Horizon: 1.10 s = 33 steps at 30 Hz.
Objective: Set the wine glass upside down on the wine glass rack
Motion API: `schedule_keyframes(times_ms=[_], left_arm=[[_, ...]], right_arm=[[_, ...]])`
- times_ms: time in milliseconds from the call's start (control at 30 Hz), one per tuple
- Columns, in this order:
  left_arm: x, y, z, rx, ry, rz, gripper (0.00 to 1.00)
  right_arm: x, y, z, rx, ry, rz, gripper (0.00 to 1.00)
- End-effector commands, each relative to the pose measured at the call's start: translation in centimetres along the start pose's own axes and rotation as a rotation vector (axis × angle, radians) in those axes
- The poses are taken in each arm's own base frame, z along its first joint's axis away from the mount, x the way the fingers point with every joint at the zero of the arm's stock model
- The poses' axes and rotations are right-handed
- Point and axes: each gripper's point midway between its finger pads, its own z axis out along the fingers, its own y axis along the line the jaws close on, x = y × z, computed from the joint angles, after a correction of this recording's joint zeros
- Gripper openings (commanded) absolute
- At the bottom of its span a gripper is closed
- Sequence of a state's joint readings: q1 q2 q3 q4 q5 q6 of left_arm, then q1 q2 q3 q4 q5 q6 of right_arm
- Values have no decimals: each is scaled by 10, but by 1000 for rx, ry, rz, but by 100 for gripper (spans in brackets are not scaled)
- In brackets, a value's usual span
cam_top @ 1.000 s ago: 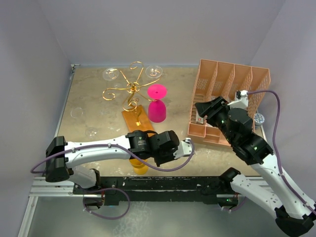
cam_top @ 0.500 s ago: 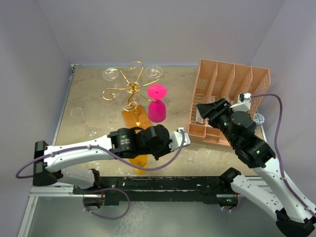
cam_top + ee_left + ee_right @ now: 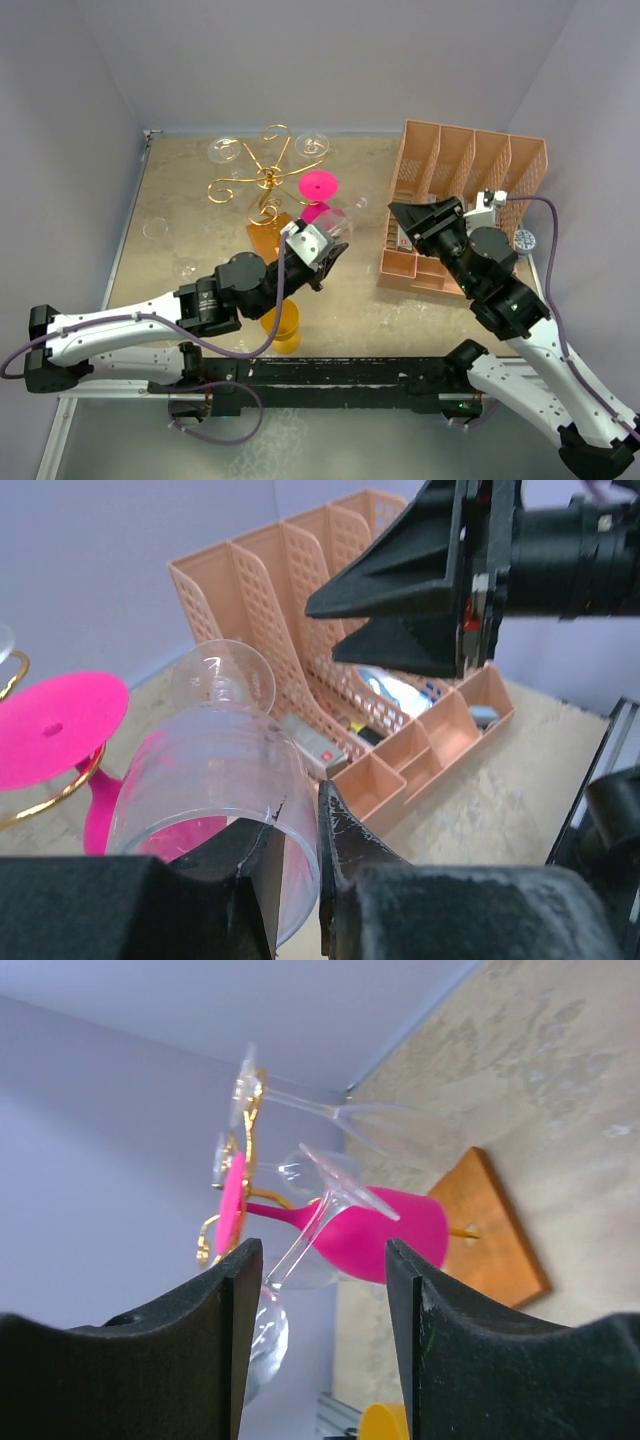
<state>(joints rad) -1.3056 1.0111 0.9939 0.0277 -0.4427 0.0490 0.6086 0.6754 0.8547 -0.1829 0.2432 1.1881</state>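
- Gold wire rack (image 3: 265, 178), one only, stands on its wooden base (image 3: 268, 238) in the far half of the bench (image 3: 190, 215), left of the middle. Its arms curl out in spirals from a central post.
- Four glasses show clearly from above. One pink glass (image 3: 318, 186) hangs foot-up on the rack's right side, and two clear glasses (image 3: 224, 150) hang at the far arms. The one wine glass (image 3: 335, 224) of the task is clear and is held in the air on the near side of the pink one.
- Two faint clear rings lie near the bench's left edge; I cannot tell what they are.
- One salmon organizer (image 3: 465, 185) sits at the far right corner. One yellow cup (image 3: 281, 325) stands by the near edge, partly under the left arm.
- The left gripper (image 3: 320, 252) pinches the wine glass. The right gripper (image 3: 405, 218) hangs beside the organizer, pointing toward the glass.
- Left wrist: both fingers (image 3: 345, 845) are clamped on the wall of the wine glass's bowl (image 3: 205, 780), at its rim. The glass is tilted, its round foot pointing away. It is see-through, with fine rings around the bowl. The pink glass's foot (image 3: 55, 730) is at the left, the organizer (image 3: 290, 600) behind. The right gripper's two black fingers (image 3: 400, 565) stand apart.
- Right wrist: its fingers (image 3: 190, 1360) are spread with nothing touching them. Between them slants the wine glass's thin stem (image 3: 310, 1225), in front of the pink glass (image 3: 395, 1235) and the wooden base (image 3: 495, 1235).
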Motion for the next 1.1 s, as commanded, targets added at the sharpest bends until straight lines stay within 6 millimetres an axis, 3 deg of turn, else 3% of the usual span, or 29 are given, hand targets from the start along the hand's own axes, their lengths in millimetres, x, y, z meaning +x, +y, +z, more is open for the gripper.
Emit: schedule_keyframes(times_ms=[0,200,367,433,667,800,1067], left_arm=[[-76,4,6,-32,-304,-111,0],[-92,-2,12,-15,-383,-131,0],[-98,-9,16,14,-407,-131,0],[-101,-10,17,17,-420,-136,0],[-109,-17,21,45,-451,-135,0],[-110,-18,22,51,-455,-134,0],[-106,-16,27,24,-447,-121,0]], right_arm=[[-13,48,1,-128,-14,213,53],[-19,62,4,-193,-32,364,49],[-23,76,8,-221,-33,375,49],[-18,71,13,-194,-17,378,47],[-20,96,16,-251,14,384,44],[-17,97,18,-256,26,388,44],[-3,91,13,-280,93,455,24]])
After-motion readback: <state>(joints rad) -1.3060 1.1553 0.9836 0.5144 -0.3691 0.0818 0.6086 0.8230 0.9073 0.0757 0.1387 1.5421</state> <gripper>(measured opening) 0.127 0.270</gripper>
